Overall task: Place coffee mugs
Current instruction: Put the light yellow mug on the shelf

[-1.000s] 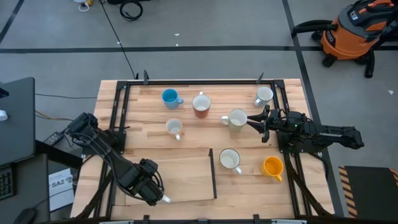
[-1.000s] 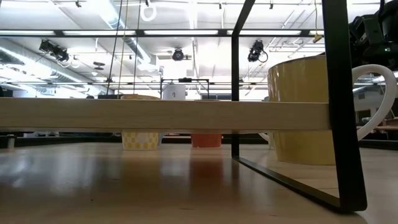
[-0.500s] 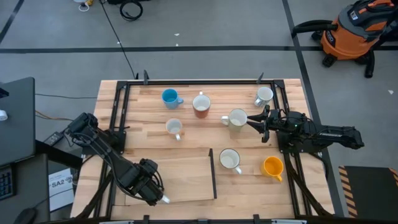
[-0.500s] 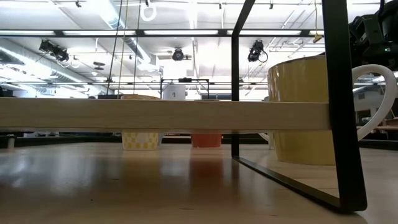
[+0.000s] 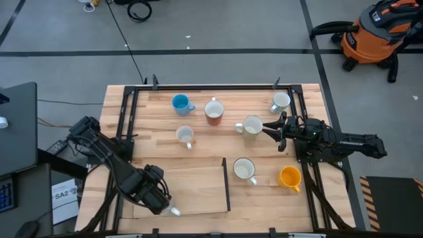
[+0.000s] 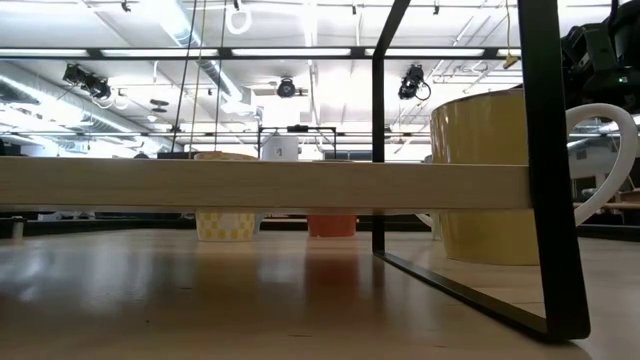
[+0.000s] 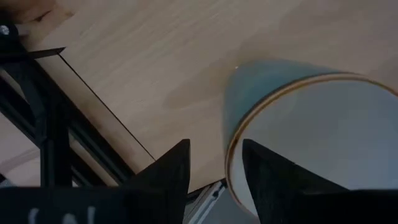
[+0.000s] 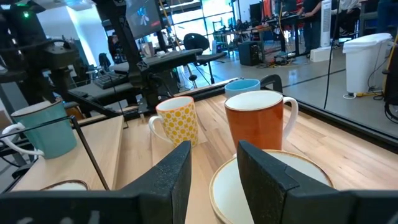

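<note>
A pale blue-grey mug stands upright on the raised wooden shelf at the table's near left. In the high view only its white handle shows. My left gripper hangs over it, pointing down, open, one finger on each side of the mug's wall. My right gripper waits level and open at the right, just short of a cream mug. Blue, reddish-brown, white, dotted, white and orange mugs stand about. My left gripper comes from above with the mug's rim between its fingers, one finger over the hollow and one outside. I cannot tell whether the inner finger touches the rim. The mug stands with its base on the shelf.
A black metal frame bounds the shelf's right edge, and black rails run along the table's sides. Bare wood lies between the shelf and the far row of mugs. A monitor stands left of the table.
My left gripper has risen a little over the pale mug and shifted slightly toward the table's left edge. The mug has stayed where it stood on the shelf.
</note>
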{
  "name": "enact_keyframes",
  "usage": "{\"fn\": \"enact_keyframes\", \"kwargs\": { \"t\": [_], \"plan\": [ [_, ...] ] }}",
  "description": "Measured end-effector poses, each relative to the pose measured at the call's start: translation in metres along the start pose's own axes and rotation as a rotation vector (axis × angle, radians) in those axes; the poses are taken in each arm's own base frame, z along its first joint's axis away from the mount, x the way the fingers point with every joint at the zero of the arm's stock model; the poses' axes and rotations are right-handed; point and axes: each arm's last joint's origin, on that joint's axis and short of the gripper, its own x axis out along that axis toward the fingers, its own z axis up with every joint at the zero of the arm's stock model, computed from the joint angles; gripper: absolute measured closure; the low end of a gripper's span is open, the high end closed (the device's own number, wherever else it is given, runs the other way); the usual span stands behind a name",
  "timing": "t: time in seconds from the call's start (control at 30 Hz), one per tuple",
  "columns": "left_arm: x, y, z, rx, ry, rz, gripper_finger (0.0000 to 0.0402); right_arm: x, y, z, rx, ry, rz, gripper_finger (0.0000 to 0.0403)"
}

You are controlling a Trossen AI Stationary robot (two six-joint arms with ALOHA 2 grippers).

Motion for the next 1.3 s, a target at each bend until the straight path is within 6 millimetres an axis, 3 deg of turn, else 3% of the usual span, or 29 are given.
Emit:
{"fn": "enact_keyframes", "kwargs": {
  "t": [0.53, 0.77, 0.87, 1.03, 1.3],
  "plan": [
    [-0.045, 0.021, 0.014, 0.035, -0.091, -0.253, 0.0248, 0.0, 0.0, 0.0, 0.004, 0.0, 0.0, 0.0267],
    [-0.049, 0.016, 0.034, 0.14, -0.214, -0.284, 0.0248, 0.0, 0.0, 0.002, 0.172, -0.016, 0.005, 0.0267],
    [-0.05, 0.015, 0.046, 0.188, -0.241, -0.282, 0.0248, 0.0, 0.002, 0.008, 0.286, -0.082, 0.034, 0.0267],
    [-0.052, 0.014, 0.063, 0.226, -0.275, -0.272, 0.0248, -0.003, 0.007, 0.023, 0.309, -0.139, 0.125, 0.0267],
    [-0.053, 0.015, 0.082, 0.24, -0.299, -0.255, 0.0248, -0.006, 0.016, 0.069, 0.28, -0.111, 0.124, 0.0267]
  ]
}}
